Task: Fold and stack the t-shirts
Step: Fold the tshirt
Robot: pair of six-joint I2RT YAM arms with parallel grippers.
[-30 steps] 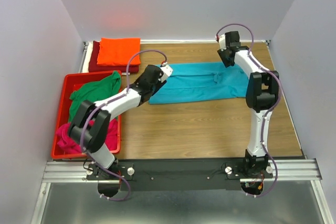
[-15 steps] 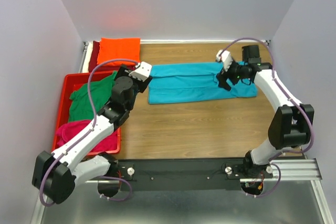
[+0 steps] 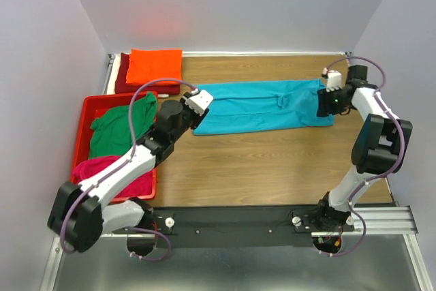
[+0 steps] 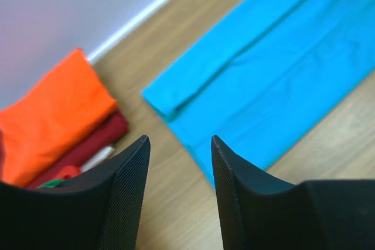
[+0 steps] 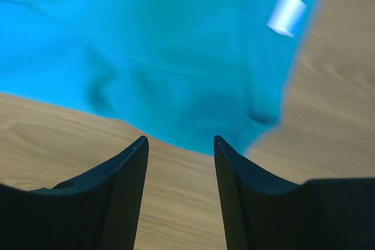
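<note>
Shifted: right hand (image 3: 332, 98) to turquoise t-shirt (image 3: 262, 105) right end, left hand (image 3: 197, 99) to left end; both spread, empty.

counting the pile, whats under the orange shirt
A folded dark red shirt lies under the orange shirt, with its left and near edges showing. Anything beneath the two is covered.

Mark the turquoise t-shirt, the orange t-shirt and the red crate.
turquoise t-shirt (image 3: 262, 105): top external view, middle of the spread cloth.
orange t-shirt (image 3: 155, 66): top external view, centre of the folded top face.
red crate (image 3: 77, 151): top external view, its left wall.
</note>
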